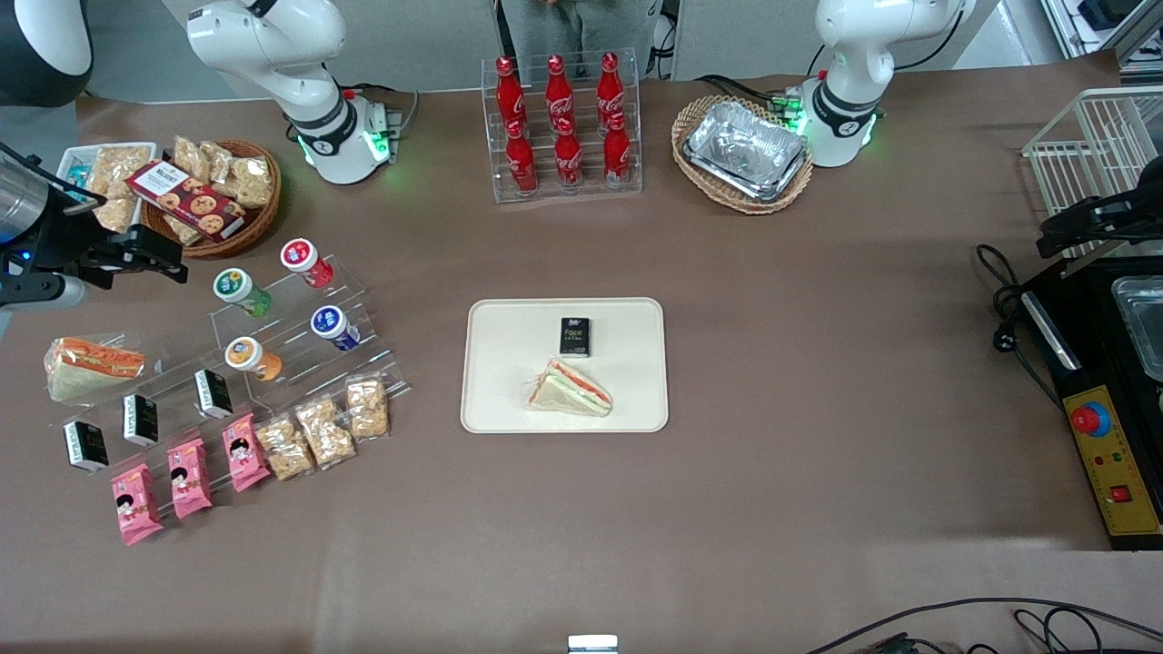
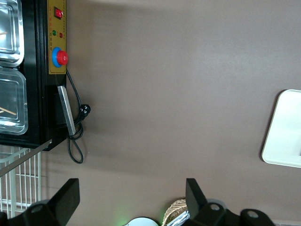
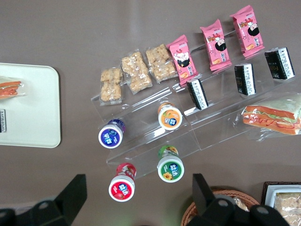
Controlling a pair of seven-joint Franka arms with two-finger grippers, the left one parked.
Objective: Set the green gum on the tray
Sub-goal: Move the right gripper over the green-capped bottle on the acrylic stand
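Note:
The green gum point(image 1: 240, 291), a small green bottle with a white lid, lies on the clear stepped display stand point(image 1: 300, 341); it also shows in the right wrist view point(image 3: 170, 165). The cream-white tray point(image 1: 509, 400) lies mid-table and holds a wrapped sandwich point(image 1: 571, 389) and a black packet point(image 1: 574, 336); its corner shows in the right wrist view point(image 3: 33, 127). My right gripper point(image 1: 150, 259) hovers high above the table, toward the working arm's end from the gum, open and empty; in the right wrist view point(image 3: 138, 200) its fingers point(image 3: 70, 195) stand wide apart above the red and green bottles.
Red point(image 1: 305, 262), blue point(image 1: 332, 327) and orange point(image 1: 253, 358) gum bottles share the stand with black packets, nut bars and pink packs. A wicker snack basket point(image 1: 211, 193), a wrapped sandwich point(image 1: 91, 367), a cola rack point(image 1: 561, 123) and a foil-tray basket point(image 1: 743, 154) stand around.

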